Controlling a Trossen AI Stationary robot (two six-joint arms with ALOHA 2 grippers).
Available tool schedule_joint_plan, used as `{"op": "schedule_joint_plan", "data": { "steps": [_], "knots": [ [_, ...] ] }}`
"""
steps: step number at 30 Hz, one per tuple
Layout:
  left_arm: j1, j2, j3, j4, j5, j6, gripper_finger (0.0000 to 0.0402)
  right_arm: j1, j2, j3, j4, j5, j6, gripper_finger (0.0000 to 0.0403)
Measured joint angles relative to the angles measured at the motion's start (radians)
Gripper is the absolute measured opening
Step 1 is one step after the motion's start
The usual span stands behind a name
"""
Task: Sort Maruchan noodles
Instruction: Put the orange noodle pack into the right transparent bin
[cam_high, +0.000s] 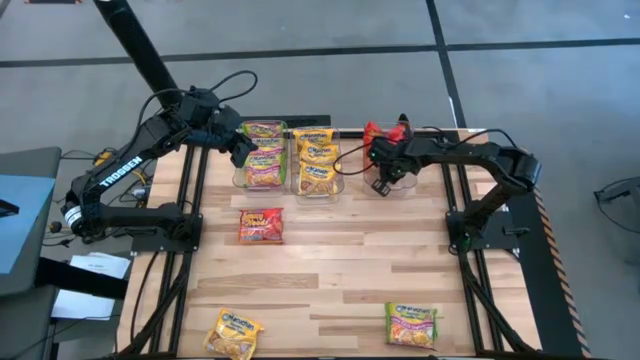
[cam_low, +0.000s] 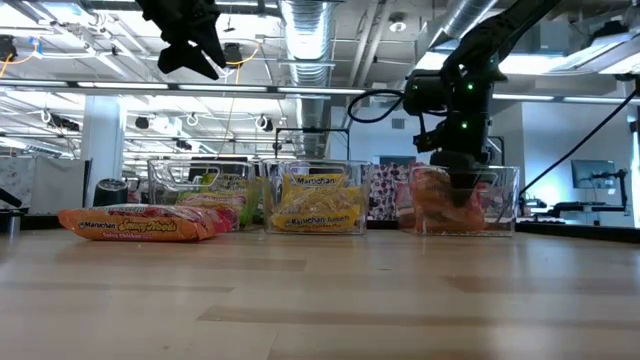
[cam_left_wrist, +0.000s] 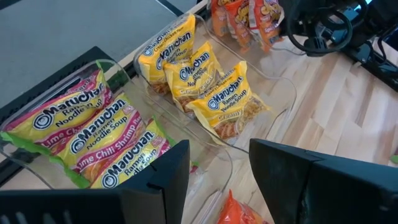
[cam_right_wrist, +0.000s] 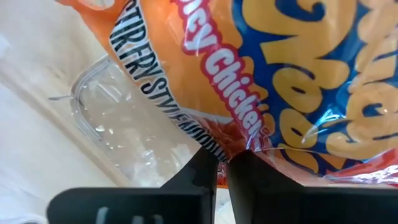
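In the right bin (cam_high: 392, 178), the right fingers (cam_right_wrist: 221, 163) are seen nearly shut, pinching the edge of an orange packet (cam_right_wrist: 292, 81) down inside the clear walls. Over the left bin (cam_high: 262, 160), the left fingers (cam_left_wrist: 217, 180) are held apart with nothing between them, above the green-pink packets (cam_left_wrist: 81, 134). Yellow packets (cam_high: 317, 160) are stacked in the middle bin (cam_high: 317, 190). On the worktop (cam_high: 330, 270), a red-orange packet (cam_high: 261, 226) is seen just in front of the bins; a yellow one (cam_high: 234, 332) and a green-pink one (cam_high: 411, 324) are left near the front edge, well apart.
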Motion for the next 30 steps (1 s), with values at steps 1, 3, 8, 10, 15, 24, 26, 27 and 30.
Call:
{"op": "schedule_joint_plan", "data": {
  "steps": [1, 3, 8, 10, 15, 24, 26, 27, 30],
  "knots": [
    [0.0, 0.0, 0.0, 0.0, 0.0, 0.0, 0.0153, -0.001, 0.0, 0.002, -0.005, 0.0, -0.022, 0.0051],
    [0.0, 0.0, 0.0, 0.0, 0.0, 0.0, 0.0153, -0.001, 0.0, 0.006, -0.012, 0.0, -0.054, 0.0057],
    [0.0, 0.0, 0.0, 0.0, 0.0, 0.0, 0.0153, -0.003, 0.0, 0.01, -0.041, -0.004, -0.059, 0.0084],
    [0.0, 0.0, 0.0, 0.0, 0.0, 0.0, 0.0153, -0.005, 0.0, 0.015, -0.053, -0.004, -0.059, 0.0102],
    [0.0, 0.0, 0.0, 0.0, 0.0, 0.0, 0.0153, -0.006, 0.0, 0.074, -0.109, -0.003, -0.059, 0.0144],
    [0.0, 0.0, 0.0, -0.008, 0.001, 0.0, 0.0153, -0.007, -0.001, 0.144, -0.181, -0.004, -0.058, 0.0175],
    [0.0, 0.0, 0.0, -0.015, 0.001, 0.0, 0.0153, -0.007, -0.001, 0.144, -0.187, -0.005, -0.058, 0.0175],
    [0.0, 0.0, 0.0, -0.018, 0.0, 0.0, 0.0153, -0.007, -0.001, 0.144, -0.185, -0.01, -0.057, 0.0175],
    [0.0, 0.0, 0.0, -0.022, 0.001, 0.0, 0.0153, -0.007, 0.008, 0.135, -0.156, -0.057, -0.042, 0.0175]
  ]
}}
